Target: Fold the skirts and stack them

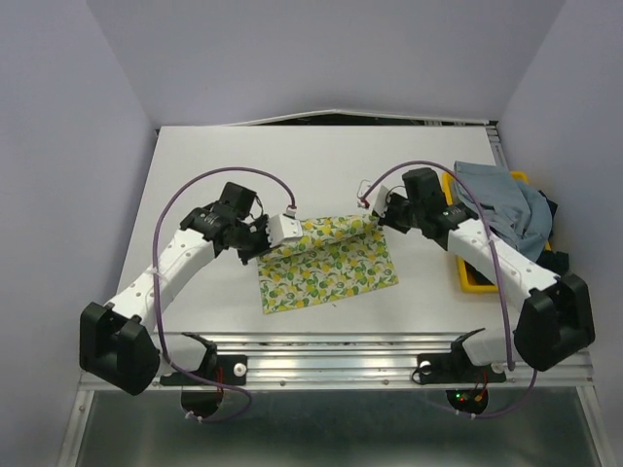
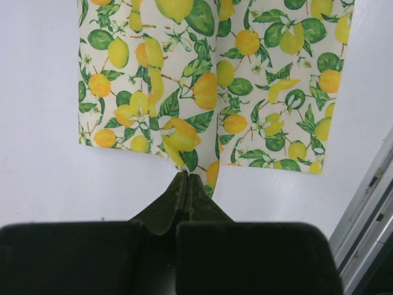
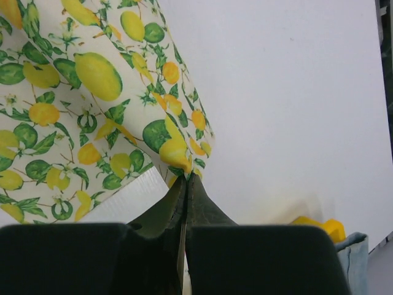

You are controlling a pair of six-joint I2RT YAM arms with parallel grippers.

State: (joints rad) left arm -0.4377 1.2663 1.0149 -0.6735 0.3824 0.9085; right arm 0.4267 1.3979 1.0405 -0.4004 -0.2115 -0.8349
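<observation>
The lemon-print skirt (image 1: 326, 261) lies on the white table, its far edge lifted. My left gripper (image 1: 261, 236) is shut on its far left corner; in the left wrist view the fingertips (image 2: 186, 179) pinch the cloth (image 2: 184, 86). My right gripper (image 1: 374, 216) is shut on its far right corner; the right wrist view shows the closed tips (image 3: 186, 182) holding the cloth (image 3: 92, 98). The light blue-grey skirt (image 1: 506, 202) lies heaped on the yellow tray (image 1: 474, 279) at the right. A dark cloth (image 1: 551, 212) peeks out beneath it; I cannot make out plaid.
The table's metal front rail (image 1: 341, 345) runs just below the lemon skirt. Purple cables (image 1: 200, 183) loop over both arms. The back wall meets the table's far edge (image 1: 321, 122).
</observation>
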